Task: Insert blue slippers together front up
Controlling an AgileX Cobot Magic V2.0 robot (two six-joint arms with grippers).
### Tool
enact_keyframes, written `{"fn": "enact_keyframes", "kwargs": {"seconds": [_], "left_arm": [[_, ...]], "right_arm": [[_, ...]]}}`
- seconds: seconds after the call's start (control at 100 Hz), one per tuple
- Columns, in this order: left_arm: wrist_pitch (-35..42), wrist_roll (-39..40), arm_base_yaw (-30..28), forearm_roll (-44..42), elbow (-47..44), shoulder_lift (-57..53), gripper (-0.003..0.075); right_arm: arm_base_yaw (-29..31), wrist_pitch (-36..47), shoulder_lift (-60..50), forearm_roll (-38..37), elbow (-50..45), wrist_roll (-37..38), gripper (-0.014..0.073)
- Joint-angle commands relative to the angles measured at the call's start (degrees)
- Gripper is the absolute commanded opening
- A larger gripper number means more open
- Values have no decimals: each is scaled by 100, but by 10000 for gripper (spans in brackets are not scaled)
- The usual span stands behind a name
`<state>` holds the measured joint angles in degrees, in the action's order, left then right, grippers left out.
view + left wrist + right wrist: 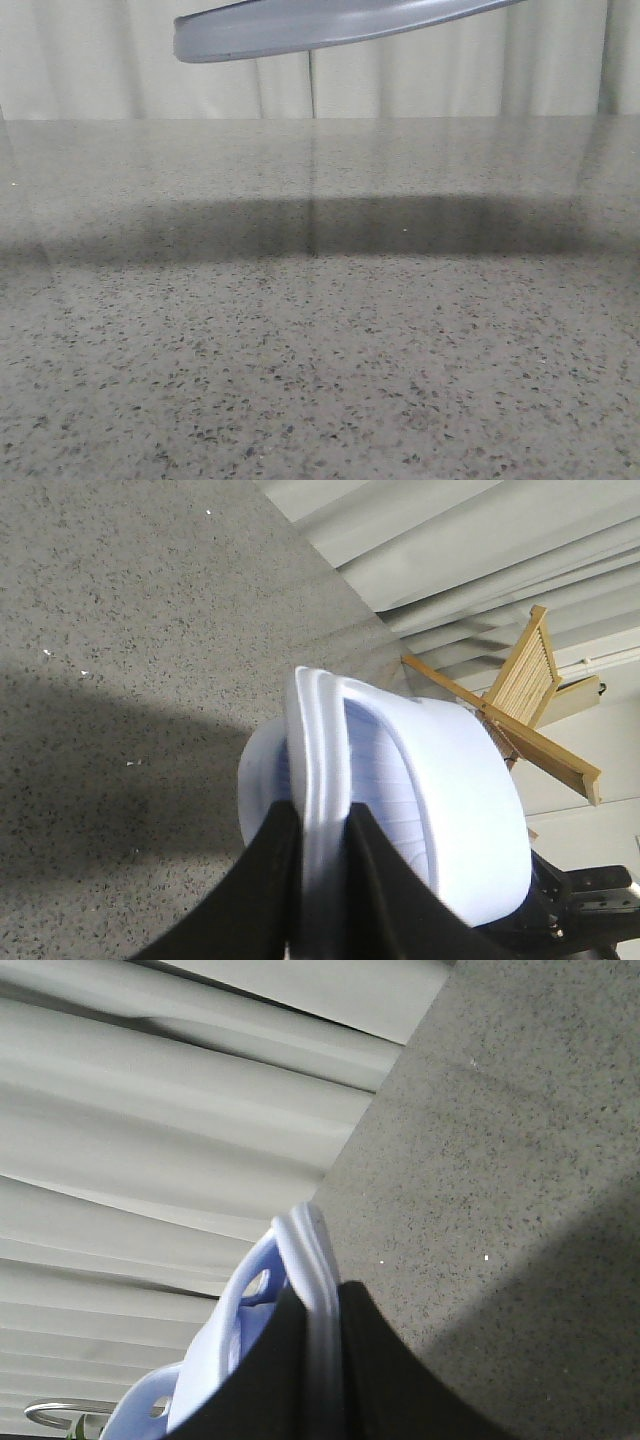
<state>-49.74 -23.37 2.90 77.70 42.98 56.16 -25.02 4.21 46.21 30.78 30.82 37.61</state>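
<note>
In the front view only the grey-blue underside of a blue slipper [320,25] shows, held high along the top edge; no gripper is in that view. In the left wrist view my left gripper [322,815] is shut on the thick rim of a pale blue slipper [450,800], with its ribbed footbed and wide strap beyond the fingers. In the right wrist view my right gripper [322,1292] is shut on a slipper's edge [310,1250], and the strap with cut-outs [215,1350] lies beside it. I cannot tell whether the two slippers are nested.
The grey speckled table [320,350] lies far below, with a dark shadow band [320,230] across it. Pale curtains [450,80] hang behind it. A wooden slatted frame [530,670] and a black arm part [590,900] show in the left wrist view.
</note>
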Motion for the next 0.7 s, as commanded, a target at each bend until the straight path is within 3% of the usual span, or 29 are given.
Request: {"fn": "enact_keyframes", "kwargs": {"seconds": [0.0, 0.15, 0.69], "left_arm": [[-329, -70, 23, 379, 162, -71, 16], [-212, -70, 23, 379, 162, -30, 16], [-1300, -857, 23, 1228, 171, 817, 16]], "right_arm": [[-43, 322, -21, -86, 184, 42, -107], [-43, 322, -21, -121, 184, 42, -107], [-43, 222, -21, -146, 184, 42, -107]]}}
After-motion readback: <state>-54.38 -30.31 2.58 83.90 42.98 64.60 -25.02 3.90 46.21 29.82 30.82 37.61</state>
